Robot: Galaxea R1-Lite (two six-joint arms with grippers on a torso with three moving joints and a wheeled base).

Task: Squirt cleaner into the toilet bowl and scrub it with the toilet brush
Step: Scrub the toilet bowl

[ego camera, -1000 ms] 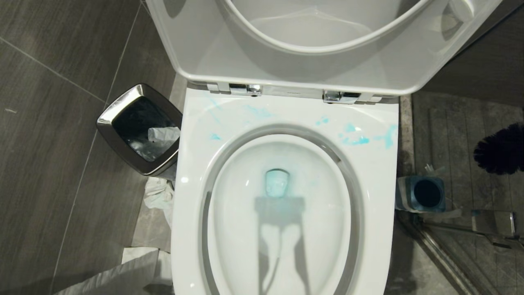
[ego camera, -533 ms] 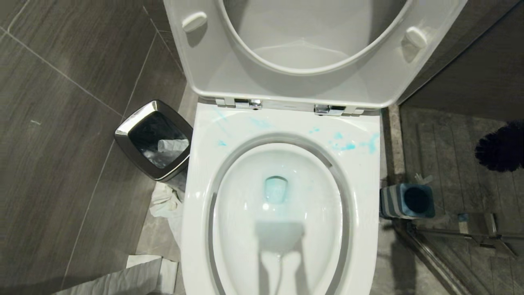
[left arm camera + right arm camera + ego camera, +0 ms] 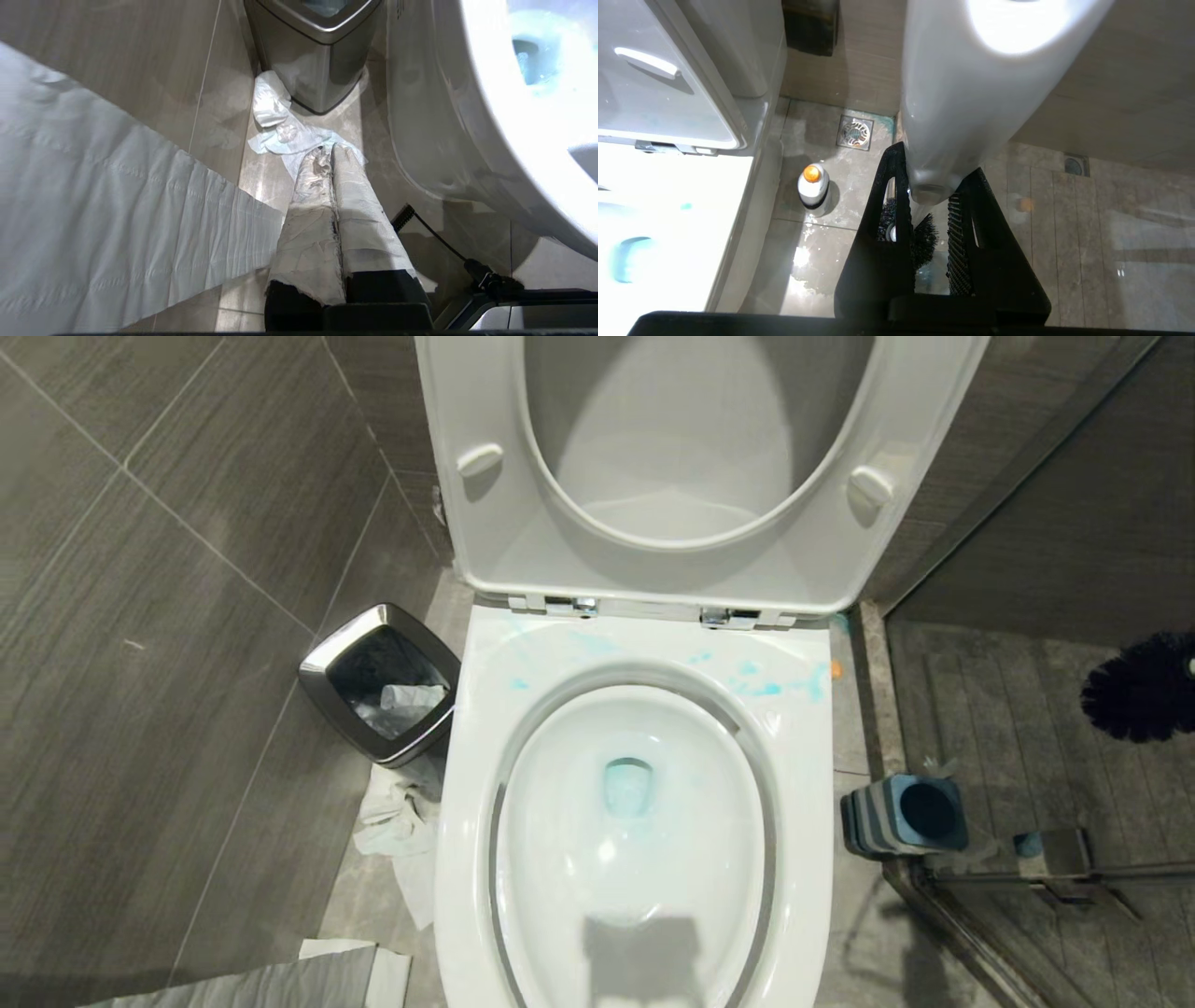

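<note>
Grey floor tiles [image 3: 168,709] surround the toilet bowl [image 3: 635,709], beside the right gripper [image 3: 930,219], which is clamped on the toilet brush [image 3: 966,93]. Left gripper [image 3: 332,154], fingers pressed together, hangs near paper [image 3: 117,210].

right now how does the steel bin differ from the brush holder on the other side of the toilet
The steel bin is shiny chrome; the brush holder is blue with grey stripes. The bin is clearly larger, the holder small. The bin stands left of the toilet bowl with crumpled paper inside; the holder stands to its right with a dark round opening, the toilet brush being out of it. Both are squarish, open-topped and stand on the floor.
</note>
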